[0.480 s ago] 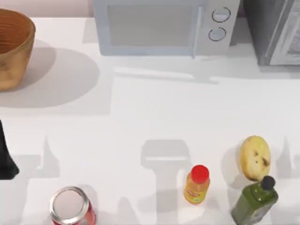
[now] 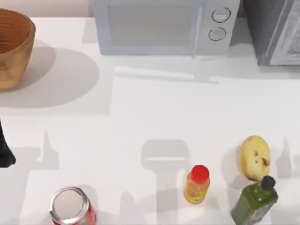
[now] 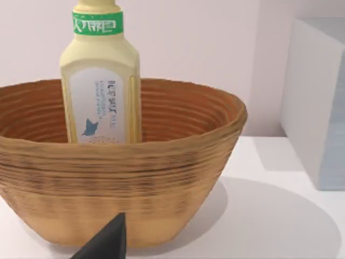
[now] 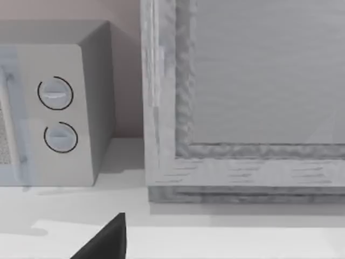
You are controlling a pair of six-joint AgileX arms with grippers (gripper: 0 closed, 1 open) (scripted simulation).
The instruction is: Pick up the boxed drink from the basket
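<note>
1. Currently the approach step: left gripper (image 2: 5, 157) sits at the tabletop's left edge, near the basket (image 3: 161, 178), nothing held.
2. Boxed drink (image 3: 101, 81) stands upright inside the basket.
3. Next: lift over the rim, descend, close the jaws on the carton body.
4. Jaws' state: cannot tell.
5. Label text is probably illegible; green neck band, small blue bird mark.
6. Right arm parked.

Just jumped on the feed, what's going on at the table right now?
The left gripper sits at the table's left edge, its wrist camera facing the basket. The boxed drink stands upright inside the basket, not yet touched. The right arm's wrist camera faces mainly the grey cabinet at the back right.
</note>
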